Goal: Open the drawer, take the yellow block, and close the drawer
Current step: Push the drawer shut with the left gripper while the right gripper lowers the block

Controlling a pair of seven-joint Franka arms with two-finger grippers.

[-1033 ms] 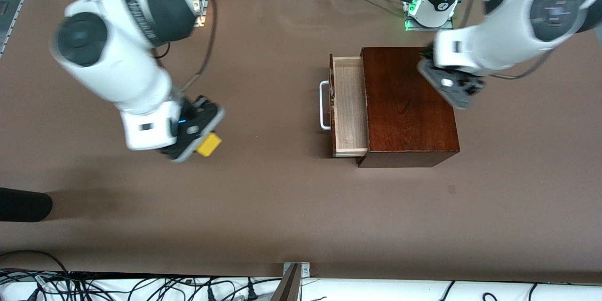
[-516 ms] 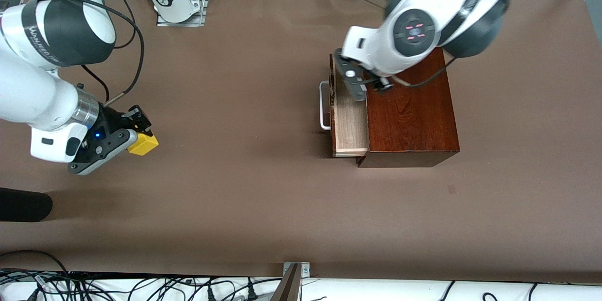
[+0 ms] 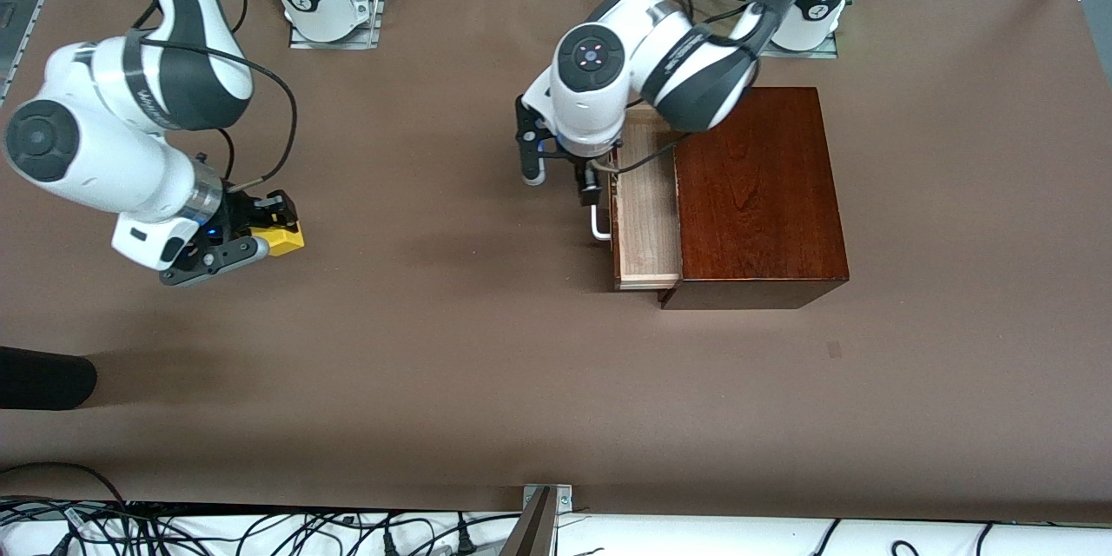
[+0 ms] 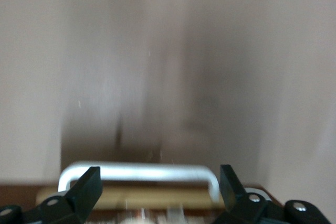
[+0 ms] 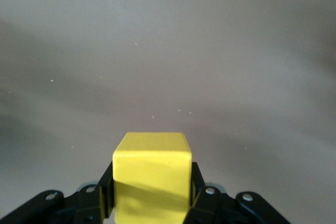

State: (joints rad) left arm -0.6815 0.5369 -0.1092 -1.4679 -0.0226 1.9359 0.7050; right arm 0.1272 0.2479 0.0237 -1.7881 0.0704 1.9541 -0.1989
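The yellow block [image 3: 282,238] sat clamped in the right end effector [image 3: 261,234] over the table [image 3: 452,365] (toward the right arm's end). The drawer [image 3: 645,217] stood open; the left end effector [image 3: 560,178], fingers spread wide, hung over its white handle [image 4: 139,174].

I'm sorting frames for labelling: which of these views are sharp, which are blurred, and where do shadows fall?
Front view: sharp, with a soft shadow on the brown table beside the white U-shaped bar handle. Left wrist view: smeared; handle streaky, dark shadow above it. Right wrist view: the small bright yellow cube is crisp between the right gripper fingers, its lower face shaded.
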